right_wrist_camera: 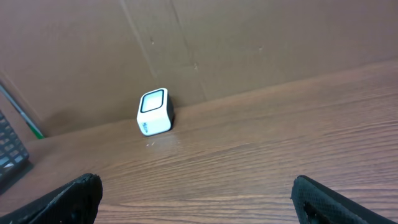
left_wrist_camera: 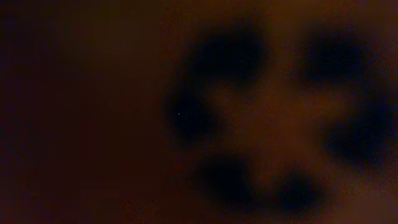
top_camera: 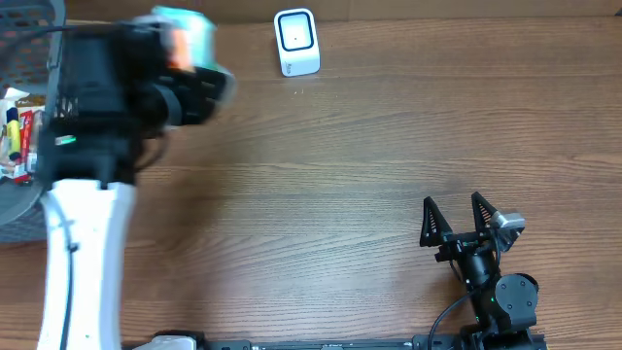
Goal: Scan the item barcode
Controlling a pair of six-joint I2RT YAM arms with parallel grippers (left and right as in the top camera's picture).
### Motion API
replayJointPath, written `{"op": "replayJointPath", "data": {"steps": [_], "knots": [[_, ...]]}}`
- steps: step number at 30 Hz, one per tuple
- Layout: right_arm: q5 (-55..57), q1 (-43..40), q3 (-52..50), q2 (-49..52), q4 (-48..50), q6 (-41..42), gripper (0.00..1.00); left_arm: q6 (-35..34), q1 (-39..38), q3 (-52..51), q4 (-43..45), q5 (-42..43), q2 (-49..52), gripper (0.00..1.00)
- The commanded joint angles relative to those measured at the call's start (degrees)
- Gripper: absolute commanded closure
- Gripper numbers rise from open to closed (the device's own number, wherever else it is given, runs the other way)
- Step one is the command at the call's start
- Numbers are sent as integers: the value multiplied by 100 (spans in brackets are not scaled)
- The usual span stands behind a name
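The item (top_camera: 185, 29), a teal-and-white shape with an orange patch, sits at the tip of the left claw (top_camera: 191, 76) near the bench's (top_camera: 340, 175) far left corner, blurred; the claw looks partly closed around it. Only the overhead view shows this. The left wrist view gives just dark, out-of-focus blotches. The right wrist view alone shows the white scanner (right_wrist_camera: 154, 112) from the side, standing against a brown cardboard wall (right_wrist_camera: 249, 50); from overhead the scanner lies just right of the item. The right claw (top_camera: 452, 204) hovers at the near edge, spread wide, holding nothing. The bench is wood-grained; a grey mesh basket (top_camera: 19, 199) holding colourful packets sits at its left.
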Motion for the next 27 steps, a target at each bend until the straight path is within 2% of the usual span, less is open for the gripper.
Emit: {"op": "replayJointPath", "data": {"steps": [1,6,13,17,23,27], "knots": [[70,-48,-61,-37,37,7,0,-72,-1005,-286,264,-553,382,85],[70,-48,-61,-37,37,7,0,-76,-2317,-393,734,-820,1390,85],[70,-48,-61,-37,35,7,0,-70,-3458,-393,1563,-820,2588,83],[68,-48,-61,-37,35,7,0,-72,-3853,-393,1943,-848,2949,83],[68,-48,-61,-37,35,7,0,-76,-4129,-393,2020,-1397,3279,84],[70,-48,-61,-37,37,7,0,-111,-4133,-393,2175,-1075,3298,82]]}}
